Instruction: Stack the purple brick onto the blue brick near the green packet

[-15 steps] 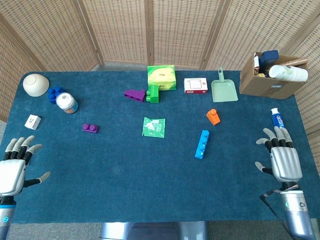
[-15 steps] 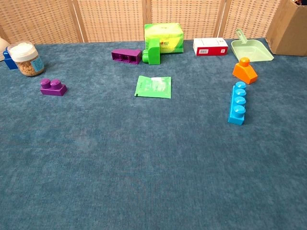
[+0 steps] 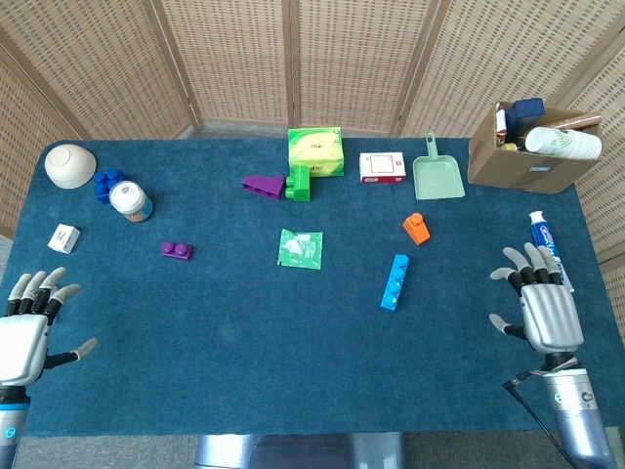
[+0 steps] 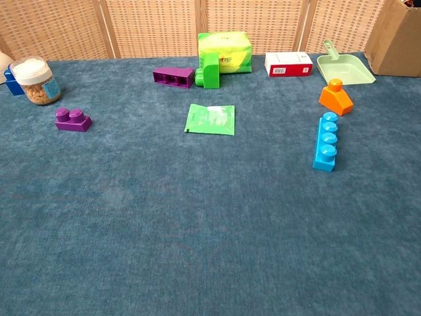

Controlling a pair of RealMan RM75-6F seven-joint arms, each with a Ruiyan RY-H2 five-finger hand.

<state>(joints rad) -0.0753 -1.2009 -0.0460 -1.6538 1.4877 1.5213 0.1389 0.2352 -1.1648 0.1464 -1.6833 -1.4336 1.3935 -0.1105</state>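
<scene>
Left hand [image 3: 27,332] and right hand [image 3: 543,311] were seen spread and empty at the near table edge, in the head view only. The small purple two-stud brick [image 3: 177,251] lay left, well apart from the long blue four-stud brick [image 3: 395,281] right of the flat green packet [image 3: 300,247]; bare blue cloth [image 3: 244,362] lay between.

Staged test bench, likely a robot lab

Woven screens [image 3: 293,59] stand behind a blue-carpeted table [image 3: 293,362]; toy bricks, groceries and a cardboard box [image 3: 527,161] lie scattered on that table.

Little print is legible; the white box [image 4: 288,64] label looks blurred
</scene>
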